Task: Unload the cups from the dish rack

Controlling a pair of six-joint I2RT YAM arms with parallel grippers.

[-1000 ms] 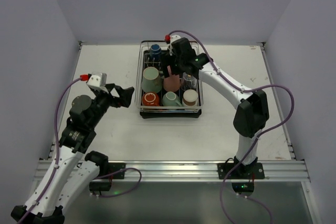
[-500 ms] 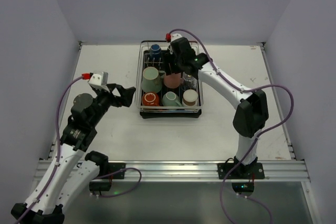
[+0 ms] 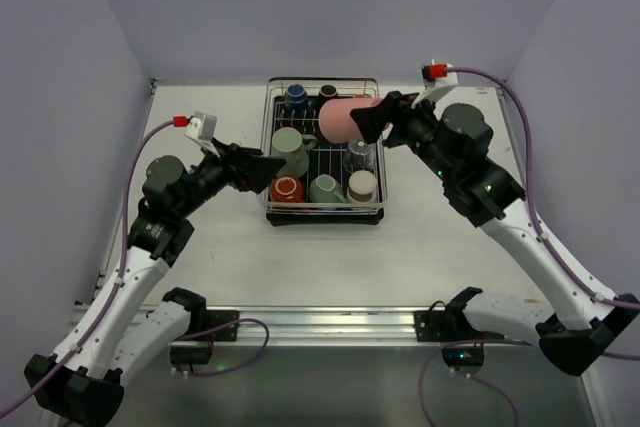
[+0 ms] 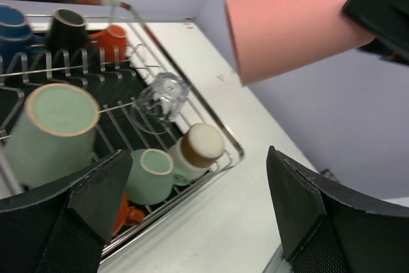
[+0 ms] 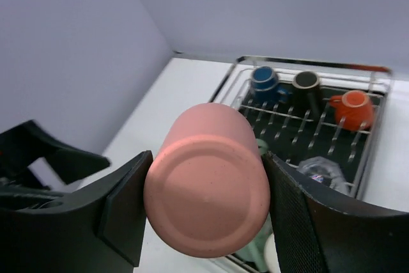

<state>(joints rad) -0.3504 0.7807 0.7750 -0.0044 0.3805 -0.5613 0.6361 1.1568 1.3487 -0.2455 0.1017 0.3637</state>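
Up over the far right part of the dish rack [image 3: 322, 210]: salmon-pink cup [image 3: 338, 119], lying sideways in mid-air, lifted clear of the wires. Clamped at its right end between the fingers of the right gripper [image 3: 368, 119], other end poking left. Looks like a solid hold too, with fingers [image 5: 124, 206] pressed on both sides of it in the right wrist view.

Over at the rack's left edge: left gripper [image 3: 265, 167], jaws spread wide, nothing in them. Moving just beside the tall green cup [image 3: 290, 150]; can't tell whether touching the rim wire or not. So that green one sits between this gripper and the black cup.

Rest of the gang in the rack: red cup [image 3: 286, 189], teal cup [image 3: 325, 189] and brown cup [image 3: 362, 185] along the near row. Clear cup [image 3: 358, 155] right of the middle, just nearer than the held cup in the overhead view. Blue cup [image 3: 295, 97] and black cup [image 3: 327, 93] in the far row, orange cup [image 4: 115, 36] just right of the black. Whole lot on a white table [image 3: 450, 237].
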